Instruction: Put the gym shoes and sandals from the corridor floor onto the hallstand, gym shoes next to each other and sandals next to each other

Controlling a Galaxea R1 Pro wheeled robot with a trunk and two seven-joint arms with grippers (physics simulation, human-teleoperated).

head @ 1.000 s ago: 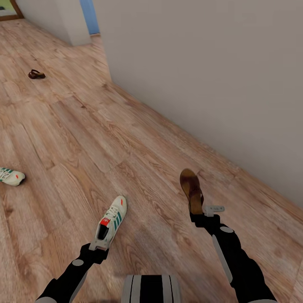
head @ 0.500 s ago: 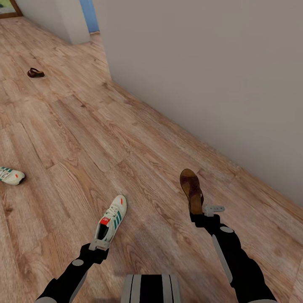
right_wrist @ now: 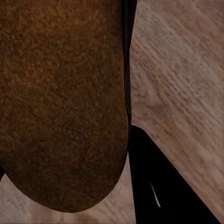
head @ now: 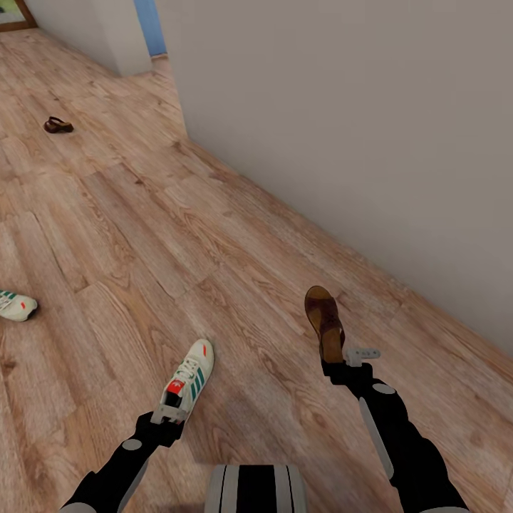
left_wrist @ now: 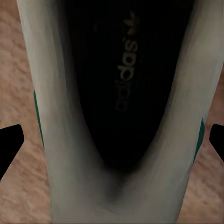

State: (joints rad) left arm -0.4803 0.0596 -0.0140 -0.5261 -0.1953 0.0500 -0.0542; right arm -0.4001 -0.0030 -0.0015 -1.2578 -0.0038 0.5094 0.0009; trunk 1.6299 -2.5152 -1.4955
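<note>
Gym shoe (head: 188,380): white, teal stripes

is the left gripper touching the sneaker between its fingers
Not touching. In the left wrist view the left gripper is open around the heel of the white sneaker, with a gap on each side.

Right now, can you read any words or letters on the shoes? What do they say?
"adidas", with a trefoil logo above it: printed on the dark insole of the gym shoe between the left gripper's open fingers.
The sandal in the right gripper shows no writing.
</note>
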